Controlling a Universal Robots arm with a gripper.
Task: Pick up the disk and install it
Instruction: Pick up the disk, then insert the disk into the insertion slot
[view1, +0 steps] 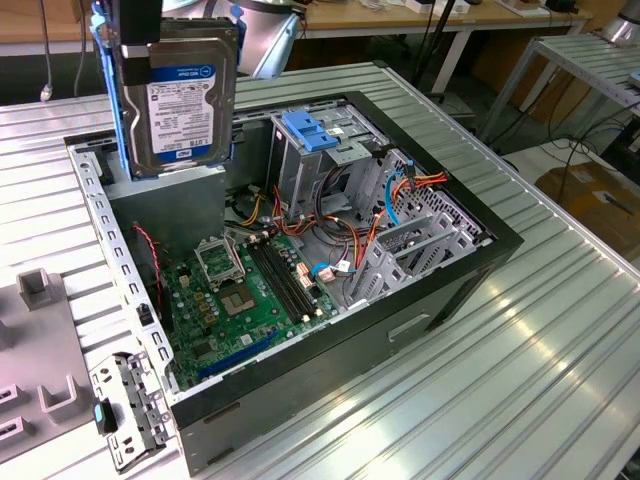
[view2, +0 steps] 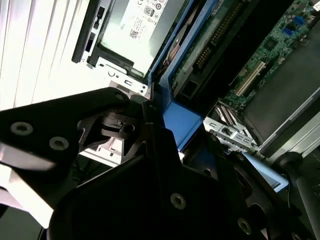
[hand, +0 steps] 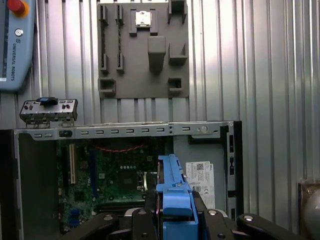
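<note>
Silver-black disk (view1: 185, 100) hanging upright, upper left of exterior view, above open computer case (view1: 300, 395) on ribbed desk (view1: 520, 380); pinched between fingers (hand: 147, 227).

Glare bleached the table (view2: 35, 50) white in the second wrist view; the gripper (view2: 150, 107) clamping the disk (view2: 176, 119) lay near-black.

table: ribbed silver aluminium table (view1: 480, 380) | under the gripper (view1: 140, 30): open black computer tower case (view1: 330, 390) lying on its side | just outside the case wall, well apart from the gripper: small silver metal bracket with blue clip (hand: 48, 110) | away from the gripper: flat grey plastic fixture plate with raised blocks (hand: 145, 50) | beside that plate, well apart from the gripper: grey-blue handheld pendant with red button (hand: 15, 45)
</note>
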